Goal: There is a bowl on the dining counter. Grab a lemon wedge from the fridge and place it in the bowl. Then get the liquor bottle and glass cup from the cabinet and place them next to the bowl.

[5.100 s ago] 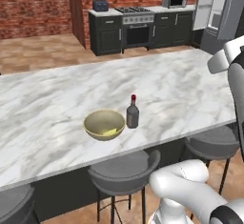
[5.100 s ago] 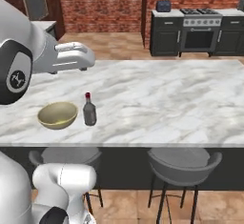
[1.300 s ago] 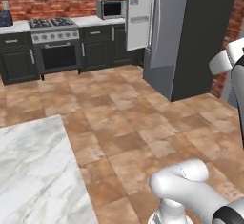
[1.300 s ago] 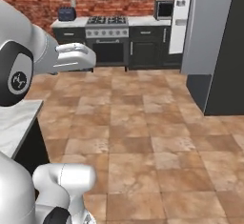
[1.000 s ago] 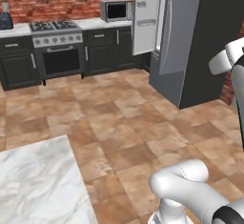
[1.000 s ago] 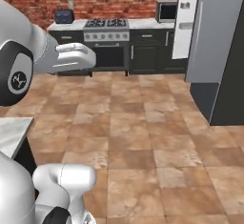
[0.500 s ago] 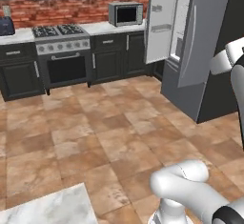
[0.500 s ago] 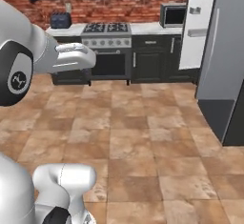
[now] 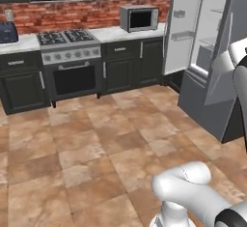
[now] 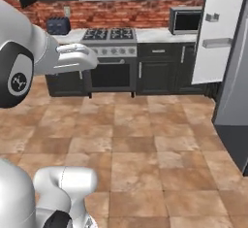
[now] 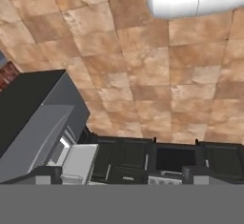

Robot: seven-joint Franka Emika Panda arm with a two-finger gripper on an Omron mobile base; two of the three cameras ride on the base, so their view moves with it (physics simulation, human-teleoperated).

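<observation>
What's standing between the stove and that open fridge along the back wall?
In the left base view, a black low cabinet with a microwave on its pale worktop stands between the stove and the fridge, whose door hangs open.

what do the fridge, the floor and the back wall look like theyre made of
The fridge: probably brushed steel, going by its flat grey matte outside; the open door's inside is white, likely plastic.
The floor: mottled brown-orange squares with visible joints, apparently stone or ceramic tile.
The back wall: red brick with pale mortar lines, though it could be a brick-look facing.
</observation>
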